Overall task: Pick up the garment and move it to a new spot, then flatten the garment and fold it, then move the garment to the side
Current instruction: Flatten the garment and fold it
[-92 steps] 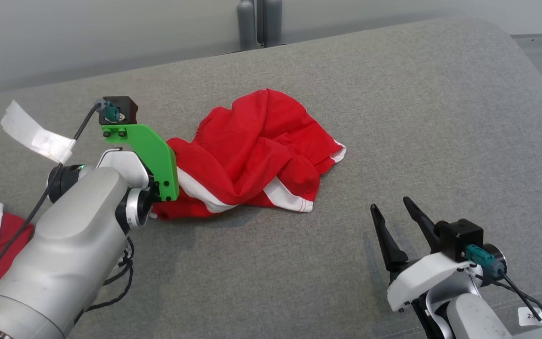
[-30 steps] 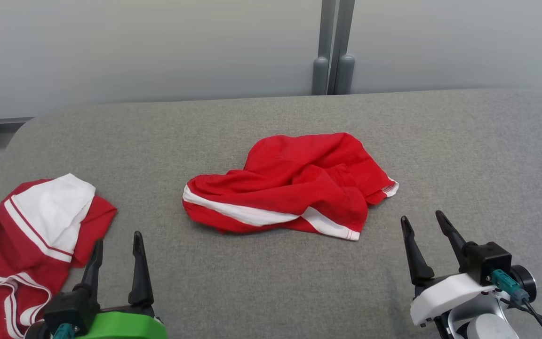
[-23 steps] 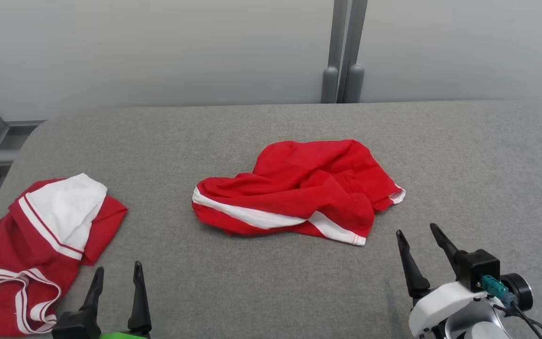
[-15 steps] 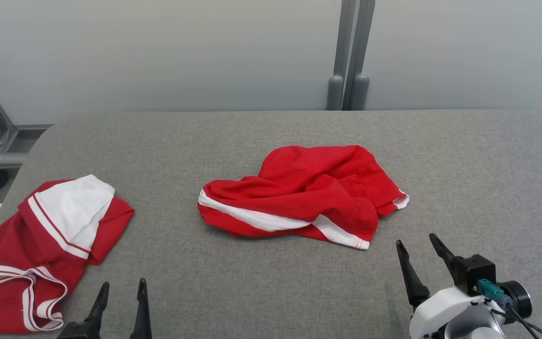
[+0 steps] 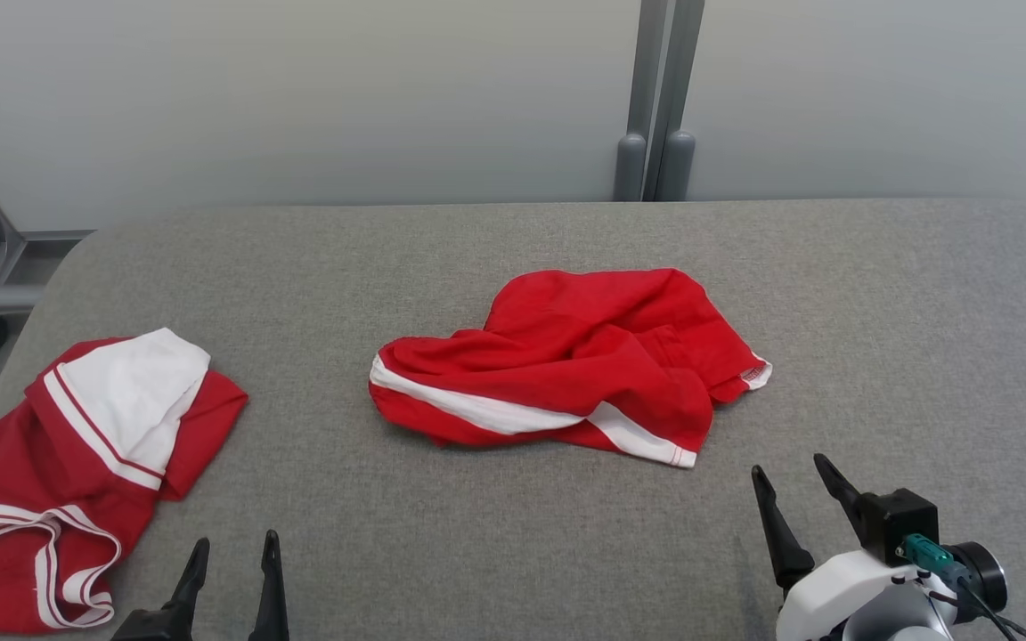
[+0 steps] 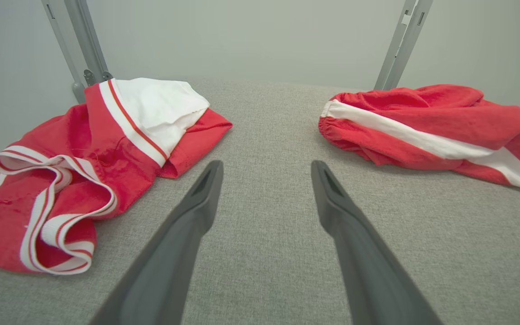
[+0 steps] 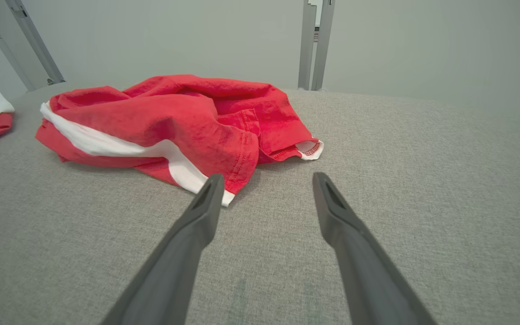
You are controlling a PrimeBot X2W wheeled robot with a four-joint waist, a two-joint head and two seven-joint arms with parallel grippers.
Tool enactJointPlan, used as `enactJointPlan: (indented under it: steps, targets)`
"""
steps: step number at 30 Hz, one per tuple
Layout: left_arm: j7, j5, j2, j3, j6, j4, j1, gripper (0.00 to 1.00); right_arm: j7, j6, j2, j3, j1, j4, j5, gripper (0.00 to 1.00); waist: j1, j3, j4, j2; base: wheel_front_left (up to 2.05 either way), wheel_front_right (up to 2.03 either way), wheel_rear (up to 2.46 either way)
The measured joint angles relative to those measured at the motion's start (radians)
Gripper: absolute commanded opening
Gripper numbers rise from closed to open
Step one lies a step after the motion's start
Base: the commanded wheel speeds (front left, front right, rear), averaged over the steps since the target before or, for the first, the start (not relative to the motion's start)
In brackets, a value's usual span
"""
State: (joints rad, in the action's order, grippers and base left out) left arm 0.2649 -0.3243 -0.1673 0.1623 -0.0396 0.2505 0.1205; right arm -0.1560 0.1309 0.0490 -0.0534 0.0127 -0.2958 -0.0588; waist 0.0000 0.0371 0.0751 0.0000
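Both the left gripper (image 5: 235,570) and right gripper (image 5: 789,485) sit at the near edge, jaws spread wide, holding nothing. Past them, the garment (image 5: 566,365) lies crumpled mid-way across the grey woven table (image 5: 477,534): red shorts, 1 white stripe. Looks light, floppy and grippy, so I'd pinch the stitched hem corner nearest the right gripper.

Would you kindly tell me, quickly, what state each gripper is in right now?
Left gripper: open, holding nothing.
Right gripper: open, holding nothing, just short of the crumpled red garment.
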Motion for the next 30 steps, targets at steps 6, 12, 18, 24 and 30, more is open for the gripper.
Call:
enactJointPlan:
  steps: [6, 12, 18, 24, 30]
  targets:
    - [0.0, 0.002, 0.004, 0.001, 0.014, 0.007, -0.012, 1.0, 0.001, 0.0, 0.0, 0.003, 0.002, 0.0, 0.0, 1.0, 0.0, -0.005, 0.001, 0.0, 0.0, 0.0, 0.0]
    - [-0.092, -0.055, 0.019, 0.01, 0.058, 0.04, -0.09, 1.0, 0.132, 0.0, -0.001, -0.03, 0.025, -0.008, -0.015, 1.0, 0.0, -0.018, 0.003, 0.0, 0.0, 0.0, 0.0]
    - [-0.262, -0.053, -0.02, 0.077, 0.119, 0.097, -0.275, 1.0, 0.302, 0.0, 0.0, -0.034, 0.092, 0.011, -0.019, 1.0, 0.0, -0.052, 0.008, 0.0, 0.0, 0.0, 0.0]
    - [-0.39, -0.084, -0.018, 0.114, 0.147, 0.198, -0.489, 1.0, 0.42, 0.0, 0.0, -0.033, 0.199, 0.007, -0.027, 1.0, 0.0, -0.121, 0.008, 0.0, 0.0, 0.0, 0.0]
    - [-0.456, -0.111, 0.033, 0.129, 0.151, 0.324, -0.661, 1.0, 0.468, 0.0, 0.0, -0.067, 0.249, -0.01, -0.041, 1.0, 0.0, -0.211, 0.011, 0.0, 0.0, 0.0, 0.0]
